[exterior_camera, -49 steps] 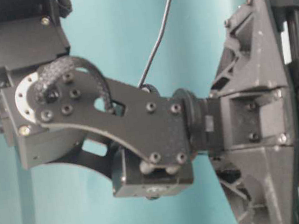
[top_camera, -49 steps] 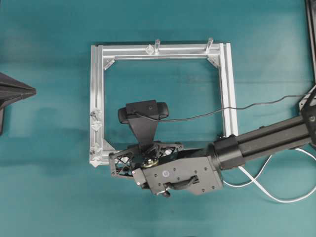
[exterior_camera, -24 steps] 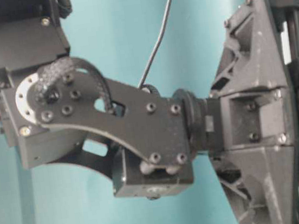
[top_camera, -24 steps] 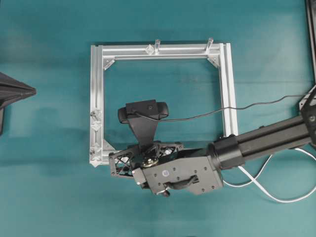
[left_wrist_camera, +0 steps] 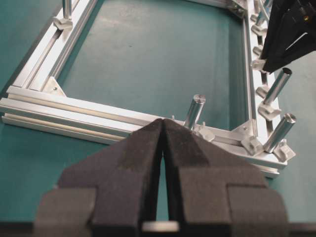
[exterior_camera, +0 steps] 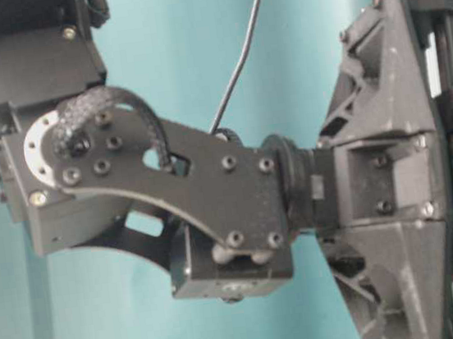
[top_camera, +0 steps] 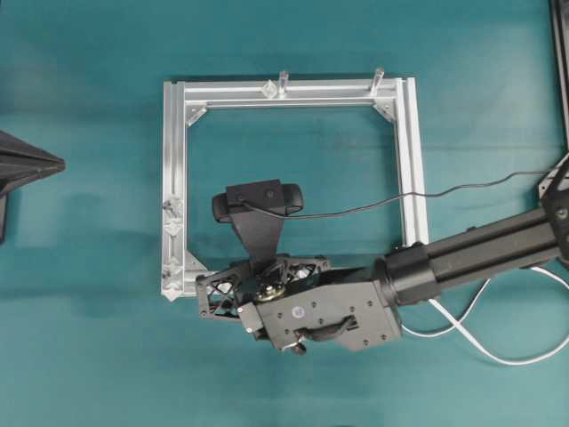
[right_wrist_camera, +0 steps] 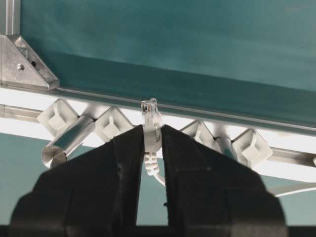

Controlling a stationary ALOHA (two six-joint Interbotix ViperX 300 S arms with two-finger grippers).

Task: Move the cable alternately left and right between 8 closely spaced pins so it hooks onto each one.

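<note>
While the cable sits plug-first between the right gripper fingers, what matters is where its tip points: straight up at the near rail of the frame, into the gap between two of the pins. The clear plug pokes out just past the fingertips and looks to be touching or just short of the rail; you can't tell which from the wrist view. The cable's long axis runs back through the jaws, roughly square to the rail, and its slack trails off toward the arm. In the overhead view the loose white length loops on the mat to the right of the frame, well clear of the pins.

So the right gripper is clamped on the cable near the plug. A metal post lies tilted just left of the plug, beside the left pin, so a sideways sweep that way looks tight. My read: the weave is barely started, no pin visibly hooked yet.

The right arm is the near one, parked over the bottom rail of the frame. The left gripper is pinched closed on nothing, sitting back off the opposite rail, not involved.

Versus the earlier frames: no change. Arm, cable loop and frame all sit where they were.
</note>
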